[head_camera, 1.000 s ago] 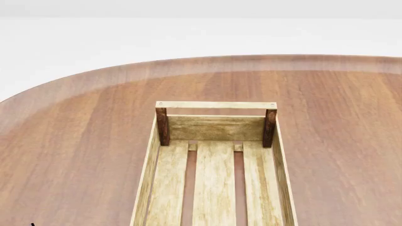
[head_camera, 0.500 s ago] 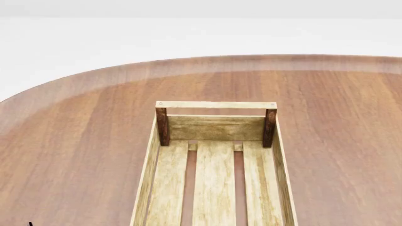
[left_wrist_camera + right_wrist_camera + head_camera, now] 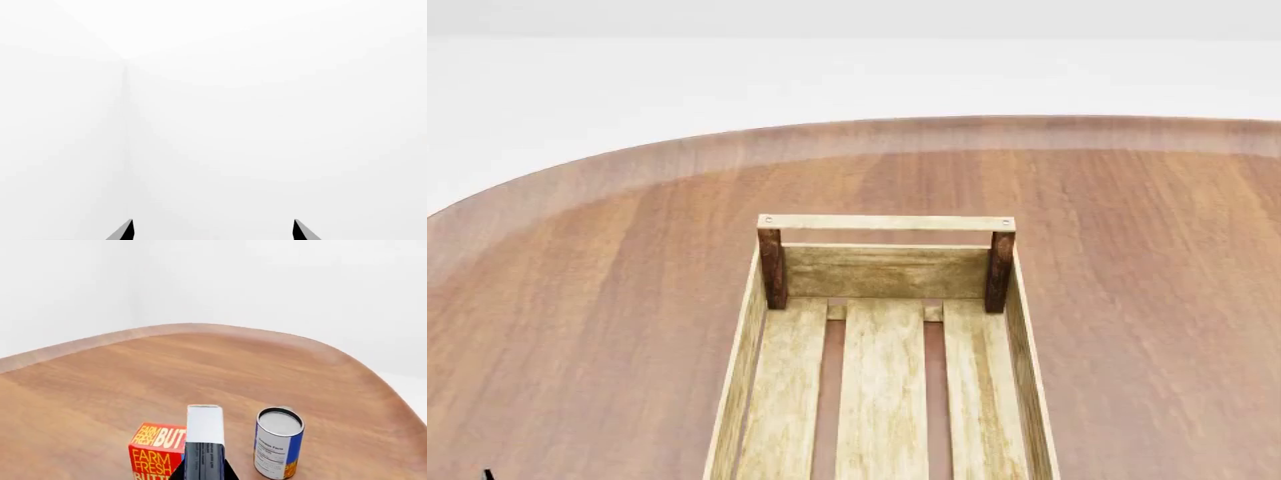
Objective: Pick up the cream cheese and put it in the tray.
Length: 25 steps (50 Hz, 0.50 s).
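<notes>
In the right wrist view the cream cheese (image 3: 204, 432), a narrow white and grey box, stands up between the two dark fingertips of my right gripper (image 3: 204, 474), which is shut on it above the table. The tray (image 3: 885, 224), a long crate of light wooden slats with dark corner posts, lies in the middle of the head view with nothing in the part that shows. My left gripper (image 3: 213, 231) is open, its tips wide apart, facing only white background. Only a small dark gripper tip shows in the head view.
A red-orange butter box (image 3: 155, 450) sits just beyond the held box. A blue-and-yellow can (image 3: 278, 442) stands upright beside it. The round brown wooden table (image 3: 587, 300) carries everything. A small dark tip (image 3: 486, 475) pokes in at the head view's lower left edge.
The small dark tip at the head view's lower left edge has crept slightly leftward. The tray has not moved.
</notes>
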{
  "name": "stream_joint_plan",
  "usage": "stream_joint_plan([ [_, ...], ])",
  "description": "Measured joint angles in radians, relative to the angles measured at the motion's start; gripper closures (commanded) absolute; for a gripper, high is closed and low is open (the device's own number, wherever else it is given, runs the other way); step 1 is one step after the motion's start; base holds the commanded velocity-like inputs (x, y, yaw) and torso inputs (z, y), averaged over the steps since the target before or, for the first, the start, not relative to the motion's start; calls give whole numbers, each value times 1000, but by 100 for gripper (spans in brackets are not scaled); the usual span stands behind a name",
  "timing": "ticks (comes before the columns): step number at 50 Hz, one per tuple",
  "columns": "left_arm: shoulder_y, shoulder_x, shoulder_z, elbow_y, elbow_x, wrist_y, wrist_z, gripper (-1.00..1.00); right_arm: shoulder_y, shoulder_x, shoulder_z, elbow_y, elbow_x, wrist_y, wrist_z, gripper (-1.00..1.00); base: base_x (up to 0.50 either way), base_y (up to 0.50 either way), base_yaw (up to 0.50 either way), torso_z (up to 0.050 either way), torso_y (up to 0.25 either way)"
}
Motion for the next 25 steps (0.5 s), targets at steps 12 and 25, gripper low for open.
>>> stream_joint_plan([
  [12,-2,-2,3,-3,-1,-1,-3,-100,40,64,-40,-96,-14,104,34,100,0,0,0,0,0],
  [25,-4,-5,5,-2,-5,-2,-4,-100,137,167,-110,-201,-20,260,59,100,0,0,0,0,1],
])
